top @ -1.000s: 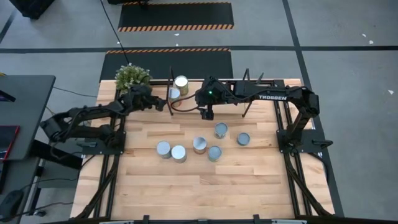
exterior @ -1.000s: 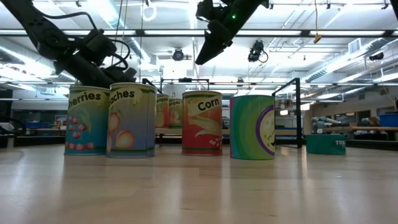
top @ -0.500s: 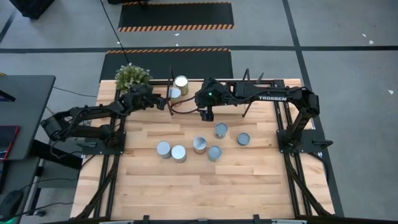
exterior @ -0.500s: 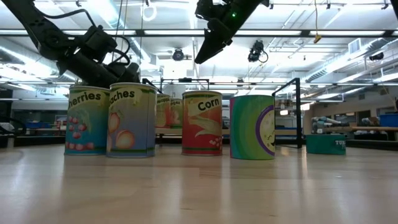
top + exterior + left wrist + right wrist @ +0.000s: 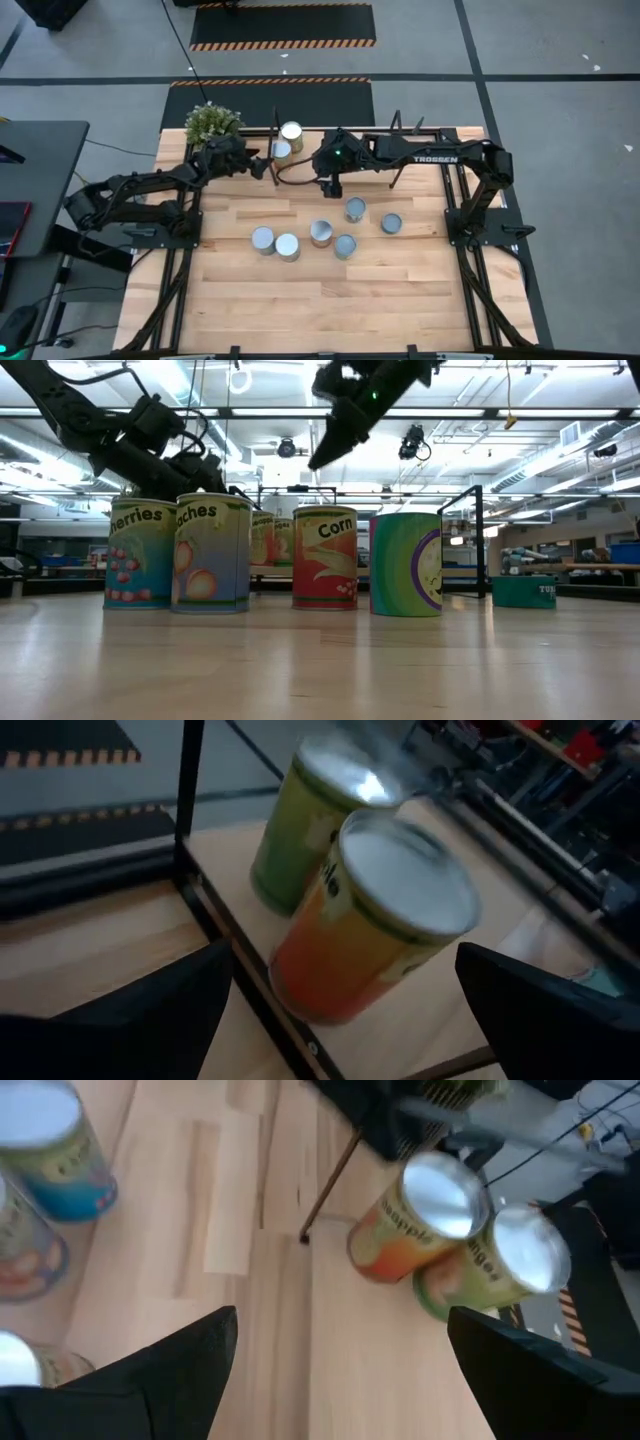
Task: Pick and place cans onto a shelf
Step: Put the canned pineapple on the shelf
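Light-wood shelf (image 5: 300,160) at the desk's (image 5: 230,300) far edge carries two cans (image 5: 287,140), touching, an orange-labelled one (image 5: 375,920) just before a green one (image 5: 300,830). Left end effector (image 5: 262,165) hovers beside them, fingers spread and empty. Right end effector (image 5: 327,187) hangs above the desk, also spread, near six more cans (image 5: 320,233) standing grouped mid-desk. Potted plant (image 5: 211,122) sits at the far-left corner.
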You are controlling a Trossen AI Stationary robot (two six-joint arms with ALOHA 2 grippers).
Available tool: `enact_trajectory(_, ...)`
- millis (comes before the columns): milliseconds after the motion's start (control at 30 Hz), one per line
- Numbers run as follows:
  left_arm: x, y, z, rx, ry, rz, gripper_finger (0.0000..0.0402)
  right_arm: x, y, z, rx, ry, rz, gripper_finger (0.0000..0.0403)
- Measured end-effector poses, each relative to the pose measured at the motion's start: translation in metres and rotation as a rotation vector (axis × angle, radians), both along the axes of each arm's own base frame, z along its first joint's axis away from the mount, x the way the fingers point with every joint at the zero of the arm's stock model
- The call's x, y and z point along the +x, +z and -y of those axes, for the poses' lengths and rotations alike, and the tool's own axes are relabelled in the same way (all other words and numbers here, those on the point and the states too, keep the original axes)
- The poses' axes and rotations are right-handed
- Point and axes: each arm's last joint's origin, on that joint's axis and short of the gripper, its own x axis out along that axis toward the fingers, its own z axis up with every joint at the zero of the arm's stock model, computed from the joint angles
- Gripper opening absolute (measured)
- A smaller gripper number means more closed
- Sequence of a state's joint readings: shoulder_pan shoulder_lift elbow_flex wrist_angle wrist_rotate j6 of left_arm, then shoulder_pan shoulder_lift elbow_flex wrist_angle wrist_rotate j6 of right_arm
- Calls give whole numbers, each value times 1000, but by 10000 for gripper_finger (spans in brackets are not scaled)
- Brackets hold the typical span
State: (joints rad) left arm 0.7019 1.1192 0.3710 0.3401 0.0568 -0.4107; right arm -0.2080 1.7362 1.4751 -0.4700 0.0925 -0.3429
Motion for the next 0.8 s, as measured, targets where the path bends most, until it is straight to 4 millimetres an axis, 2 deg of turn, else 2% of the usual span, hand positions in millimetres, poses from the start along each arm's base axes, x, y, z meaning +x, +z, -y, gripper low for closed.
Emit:
enact_trajectory(167, -3, 3, 3, 36, 79, -35, 389, -2, -15, 1, 3, -5, -13, 370)
enact_trajectory(367, 0, 1, 9, 72, 154, -90, 389, -1, -14, 1, -11, -18, -5, 370)
enact_trajectory(600, 4, 2, 17, 200, 311, -194, 389, 0, -12, 1, -11, -19, 19, 370)
enact_trajectory(800, 7, 5, 16, 245, 338, -183, 389, 1, -12, 1, -7, -16, 30, 370)
